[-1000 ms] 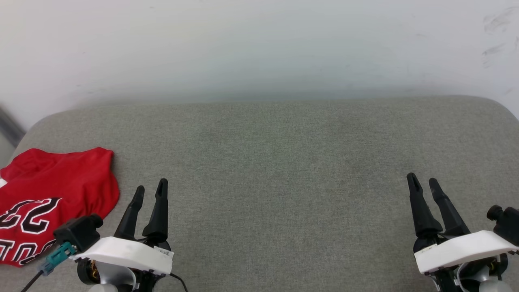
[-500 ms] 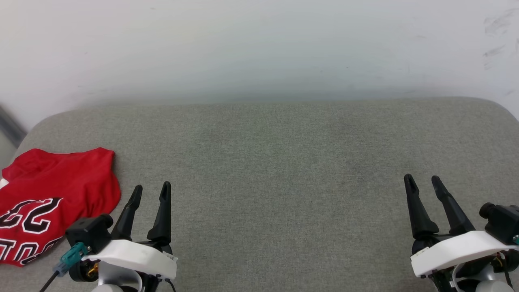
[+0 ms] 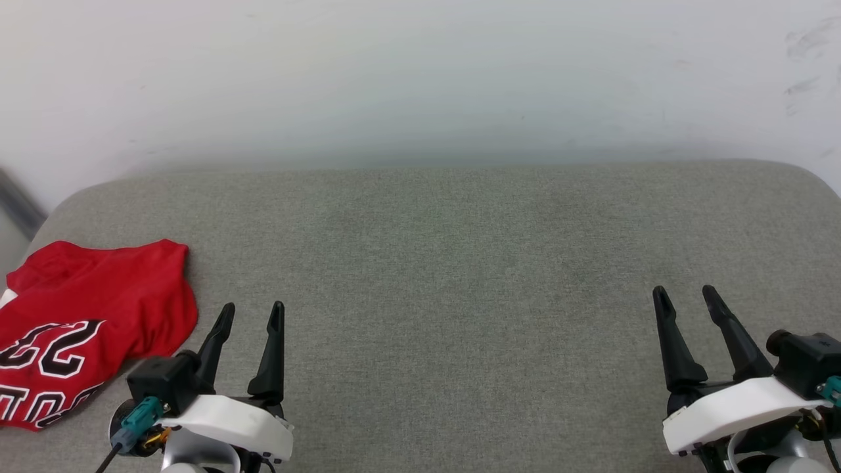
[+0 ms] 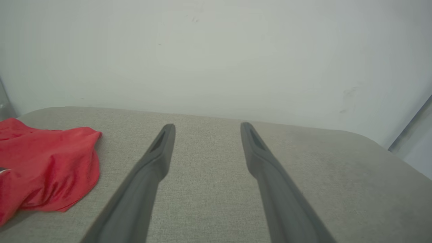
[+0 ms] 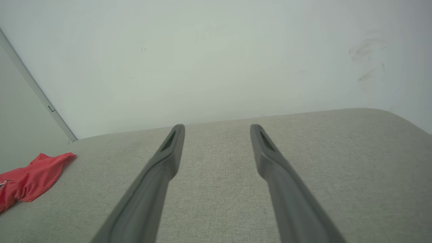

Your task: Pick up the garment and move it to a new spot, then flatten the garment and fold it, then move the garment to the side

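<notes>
The garment [image 3: 92, 315] is a red jersey with black white-outlined numerals, lying folded at the near left corner of the grey cushion. It also lies at the left edge of the left wrist view [image 4: 47, 165] and far left in the right wrist view [image 5: 30, 180]. My left gripper [image 3: 253, 314] is open and empty just right of the garment, above the cushion, clear of the cloth. My right gripper [image 3: 683, 297] stands open and empty at the near right of the cushion. Both pairs of fingers point toward the wall.
The grey fabric cushion [image 3: 433, 263] spans the view, with rounded corners at far left and far right. A white wall [image 3: 420, 79] rises directly behind it. A grey strip [image 3: 16, 200] runs down at the far left beyond the cushion edge.
Both grippers have drawn back slightly toward the near edge and rolled a little about their own length. The left one has also drifted a little to the right, away from the garment. The garment lies unmoved.
</notes>
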